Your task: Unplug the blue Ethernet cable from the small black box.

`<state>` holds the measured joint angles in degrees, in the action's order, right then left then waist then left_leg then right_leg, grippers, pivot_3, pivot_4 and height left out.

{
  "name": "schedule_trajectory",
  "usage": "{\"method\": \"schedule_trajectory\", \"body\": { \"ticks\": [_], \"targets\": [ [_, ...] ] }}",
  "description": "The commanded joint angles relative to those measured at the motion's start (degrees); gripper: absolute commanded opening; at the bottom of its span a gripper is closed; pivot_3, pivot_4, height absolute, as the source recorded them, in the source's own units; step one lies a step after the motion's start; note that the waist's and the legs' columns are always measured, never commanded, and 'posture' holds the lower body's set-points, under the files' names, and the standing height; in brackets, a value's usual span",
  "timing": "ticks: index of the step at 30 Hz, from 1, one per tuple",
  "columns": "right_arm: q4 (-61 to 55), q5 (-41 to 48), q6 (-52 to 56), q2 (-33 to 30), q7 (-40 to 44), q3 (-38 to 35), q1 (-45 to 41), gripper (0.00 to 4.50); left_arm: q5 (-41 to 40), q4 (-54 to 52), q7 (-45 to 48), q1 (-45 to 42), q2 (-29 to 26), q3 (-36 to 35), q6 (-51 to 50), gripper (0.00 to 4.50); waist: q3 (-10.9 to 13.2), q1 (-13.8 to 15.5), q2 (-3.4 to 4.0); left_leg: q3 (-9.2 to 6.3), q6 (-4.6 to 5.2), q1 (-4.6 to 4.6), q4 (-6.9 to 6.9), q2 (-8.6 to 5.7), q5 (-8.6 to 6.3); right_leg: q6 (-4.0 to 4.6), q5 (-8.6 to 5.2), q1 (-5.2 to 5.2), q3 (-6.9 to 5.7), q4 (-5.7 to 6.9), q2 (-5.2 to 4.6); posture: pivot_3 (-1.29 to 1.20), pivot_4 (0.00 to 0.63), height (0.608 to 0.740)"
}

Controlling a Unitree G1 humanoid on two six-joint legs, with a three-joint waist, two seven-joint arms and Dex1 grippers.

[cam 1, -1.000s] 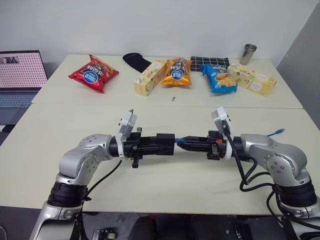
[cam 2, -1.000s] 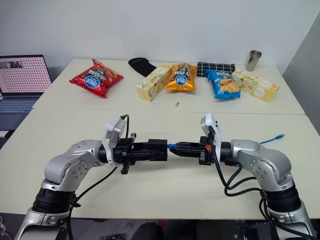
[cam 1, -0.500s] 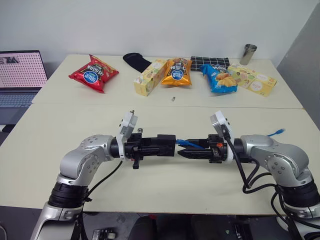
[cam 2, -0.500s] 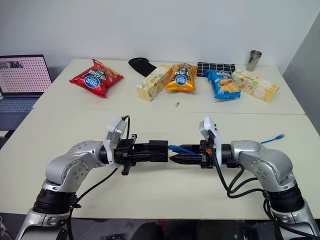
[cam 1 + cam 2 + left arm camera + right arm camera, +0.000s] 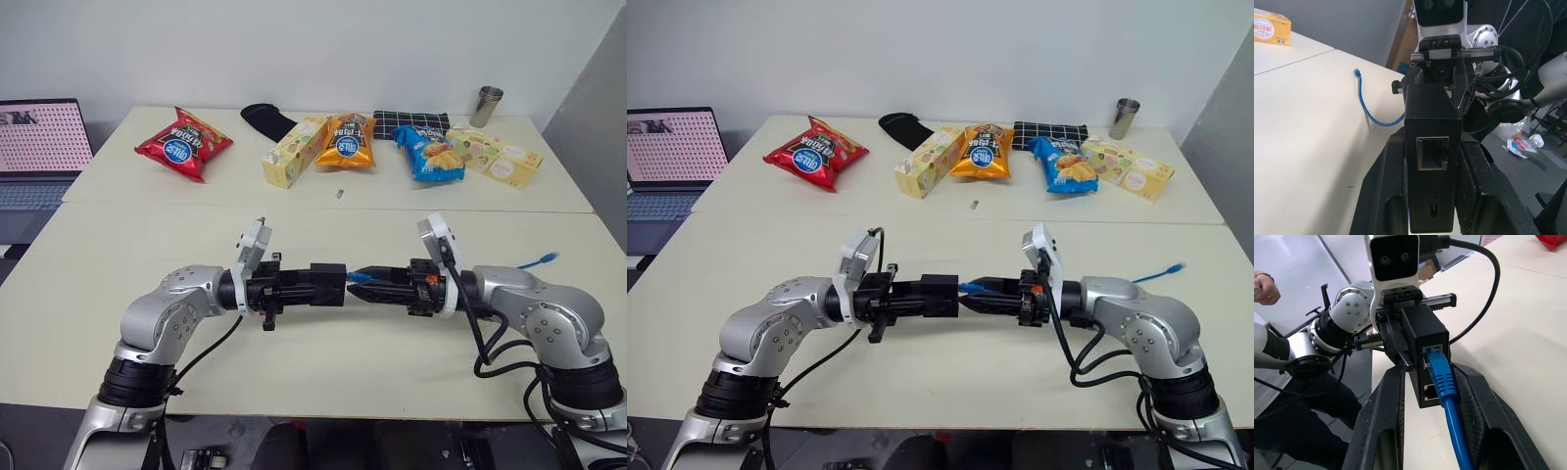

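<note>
1. The left end effector [image 5: 318, 286] is gripping the small black box [image 5: 1431, 155] between its two fingers, holding it level above the surface [image 5: 323, 230] with the ports facing the other arm.
2. The right end effector [image 5: 1430, 382] is standing partly open; its fingers [image 5: 1386, 401] are flanking the blue Ethernet cable [image 5: 1445, 391] just behind the plug, but whether they are pressing on it cannot be told.
3. In the right wrist view, the cable's plug is sitting at the upper port of the box, apparently seated or nearly so; the port below it is standing vacant.
4. The cable's remainder is trailing back past the right arm, and its free end [image 5: 551, 258] is lying on the surface near that side's edge.
5. Judgement on progress: both arms are positioned and the box is secured, yet separation of plug and box is not confirmed. Remaining: firm closing on the plug, release of its latch, and a straight pull away from the box.
</note>
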<state>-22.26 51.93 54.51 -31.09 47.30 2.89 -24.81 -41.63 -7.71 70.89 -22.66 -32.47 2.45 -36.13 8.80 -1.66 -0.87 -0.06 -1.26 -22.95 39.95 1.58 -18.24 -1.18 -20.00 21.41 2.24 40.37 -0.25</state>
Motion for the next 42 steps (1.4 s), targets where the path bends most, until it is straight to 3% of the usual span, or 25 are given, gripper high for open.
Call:
{"method": "schedule_trajectory", "body": {
  "ticks": [1,4,7,10,12,25,36,38,42],
  "targets": [
    [-1.41,1.91,0.15,-0.03,0.05,-1.63,-0.29,1.49,-1.09,-1.63,0.14,0.17,-0.03,-0.91,0.02,0.80,0.00,0.00,0.00,0.00,0.00,0.00,0.00,0.00,0.00,0.00,0.00,0.00,0.00,0.00,0.00,0.00,0.150,0.740],
    [-1.18,2.05,0.29,-0.04,-0.02,-1.60,-0.47,1.49,-1.03,-1.68,0.24,0.27,-0.11,-0.88,0.10,0.80,0.00,0.00,0.00,0.00,0.00,0.00,0.00,0.00,0.00,0.00,0.00,0.00,0.00,0.00,0.00,0.00,0.150,0.740],
    [-0.80,2.86,0.86,0.04,-0.23,-1.96,-0.84,1.12,-0.82,-2.11,0.45,0.72,-0.27,-0.60,0.28,0.80,0.00,0.00,0.00,0.00,0.00,0.00,0.00,0.00,0.00,0.00,0.00,0.00,0.00,0.00,0.00,0.00,0.150,0.740],
    [-0.88,2.54,0.90,-0.25,0.09,-1.67,-0.98,0.35,-0.76,-2.35,0.47,0.91,-0.17,-0.52,0.28,0.80,0.00,0.00,0.00,0.00,0.00,0.00,0.00,0.00,0.00,0.00,0.00,0.00,0.00,-0.01,0.00,0.00,0.150,0.740],
    [-1.02,2.29,0.95,-0.37,0.34,-1.42,-1.03,0.07,-0.71,-2.37,0.48,0.92,-0.06,-0.52,0.28,0.80,0.00,0.00,0.00,0.00,0.00,0.00,0.00,0.00,0.00,0.00,0.00,0.00,0.00,-0.01,0.00,0.00,0.150,0.740],
    [0.49,2.11,2.29,-2.18,2.21,-0.46,-1.99,0.07,0.84,-3.06,2.82,2.19,-1.67,0.51,1.48,0.80,0.00,0.01,0.00,0.00,0.01,0.00,-0.02,0.00,0.00,0.00,0.00,0.00,0.00,-0.03,0.00,0.00,0.150,0.740],
    [2.98,-0.64,0.37,-6.60,1.88,-5.22,3.38,0.07,3.69,2.93,-0.92,4.90,-3.16,-4.94,5.58,0.80,0.01,0.08,-0.01,-0.01,0.10,-0.02,-0.04,0.01,-0.06,0.00,0.00,0.00,-0.01,-0.07,0.00,0.00,0.150,0.740],
    [5.68,-5.45,-3.47,-5.20,-1.83,-5.20,3.22,0.07,3.72,3.19,-2.06,5.07,-2.80,-5.73,5.60,0.80,0.01,0.10,-0.01,0.00,0.10,-0.03,-0.04,0.00,-0.06,0.00,0.00,-0.03,0.00,-0.11,-0.01,0.00,0.150,0.740],
    [17.61,-25.33,-17.10,-2.18,-16.46,-1.45,-0.43,0.07,4.58,3.79,-5.15,4.58,-1.45,-6.47,6.41,0.80,0.00,-0.03,-0.01,0.03,0.05,0.00,-0.02,-0.01,-0.03,0.00,0.00,-0.02,0.04,-0.08,-0.01,0.00,0.150,0.740]
  ]
}}
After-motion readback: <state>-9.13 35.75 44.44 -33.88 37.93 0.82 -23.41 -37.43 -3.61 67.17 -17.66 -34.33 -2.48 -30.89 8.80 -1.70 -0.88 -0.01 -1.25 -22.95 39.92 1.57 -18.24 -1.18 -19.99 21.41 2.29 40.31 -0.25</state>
